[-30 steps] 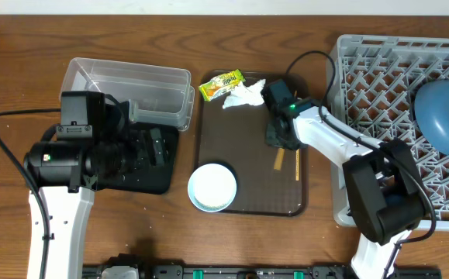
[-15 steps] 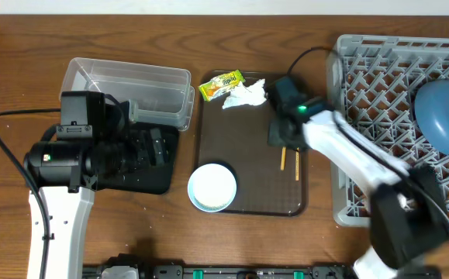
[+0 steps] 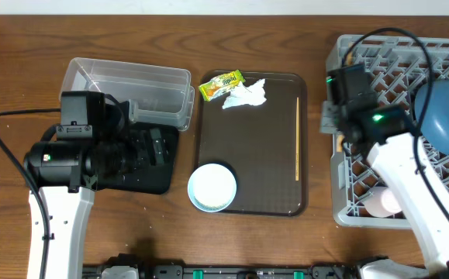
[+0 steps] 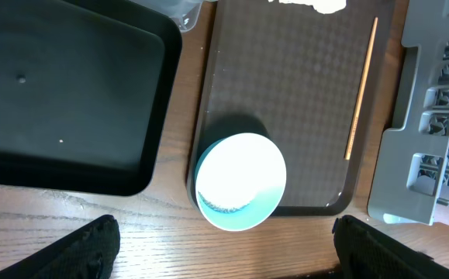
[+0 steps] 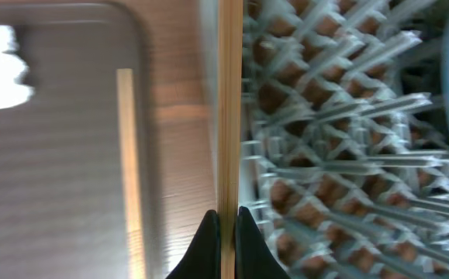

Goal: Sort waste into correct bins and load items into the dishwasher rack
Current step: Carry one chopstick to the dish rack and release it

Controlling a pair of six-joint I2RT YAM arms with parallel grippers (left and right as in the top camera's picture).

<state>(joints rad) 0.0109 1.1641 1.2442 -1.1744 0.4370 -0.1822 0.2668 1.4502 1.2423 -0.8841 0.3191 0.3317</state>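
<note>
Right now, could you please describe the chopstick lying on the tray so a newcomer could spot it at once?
Find the flat brown tray in the table's middle, left of the grey rack. Along its right edge lies a thin, straight wooden chopstick. Unlike the crumpled tissue and wrapper at the far end, it is long and pale; a second chopstick is held in the right gripper.

The right wrist view is blurred, and the blue bowl (image 3: 447, 116) runs off the overhead's right edge.

The snack wrapper (image 3: 221, 84) bears print too small to read.
</note>
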